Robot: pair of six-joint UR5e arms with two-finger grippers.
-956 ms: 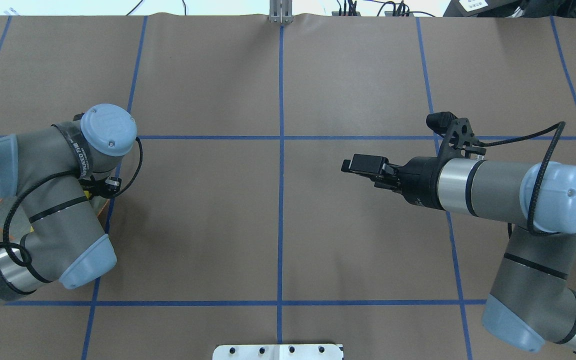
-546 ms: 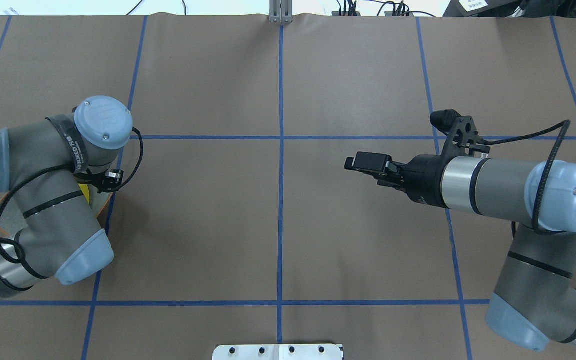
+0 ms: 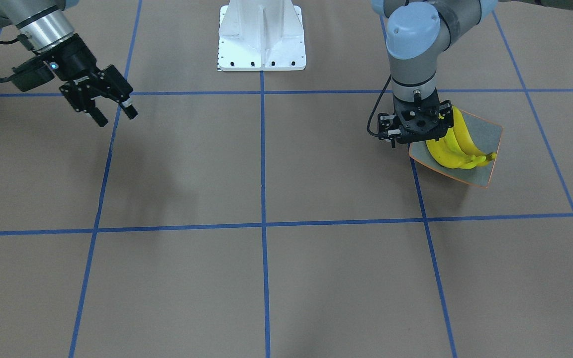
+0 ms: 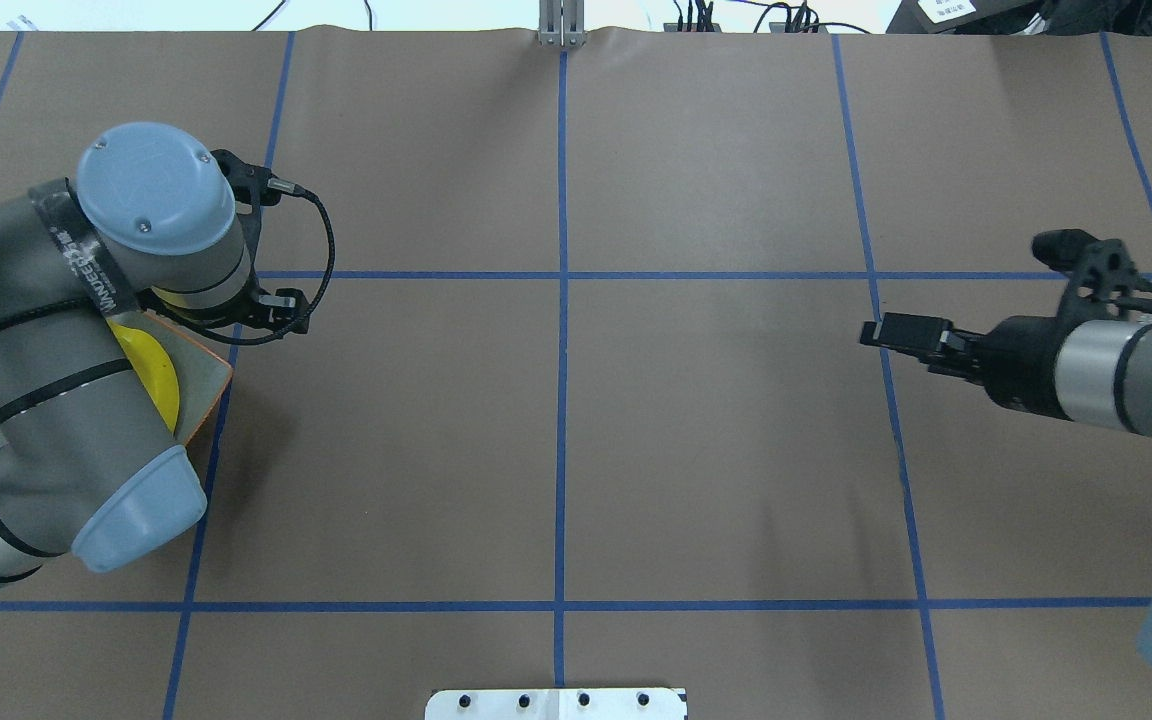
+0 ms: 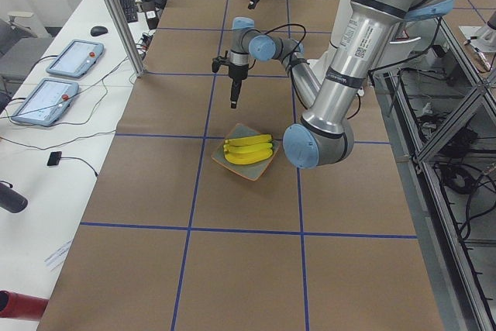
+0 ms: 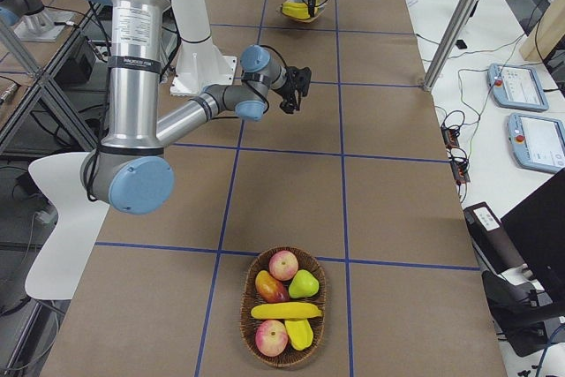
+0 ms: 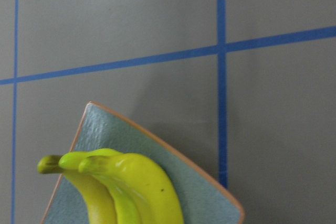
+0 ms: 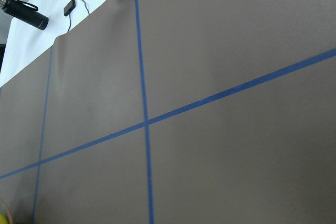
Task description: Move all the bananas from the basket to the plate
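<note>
Lying on plate point(image 3: 484, 132), bananas point(image 3: 455, 146) near left hand point(image 5: 234, 101).

Smooth bananas point(image 3: 451, 149), finely textured plate point(image 3: 483, 131), woven wicker basket point(image 6: 244, 315), matt paper-covered table point(image 4: 716, 450).

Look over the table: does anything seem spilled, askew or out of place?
Nothing is spilled or damaged. The plate sits turned cornerwise to the blue tape grid, with bananas lying neatly on it. One banana lies in the basket among other fruit, so it is not yet moved.
</note>
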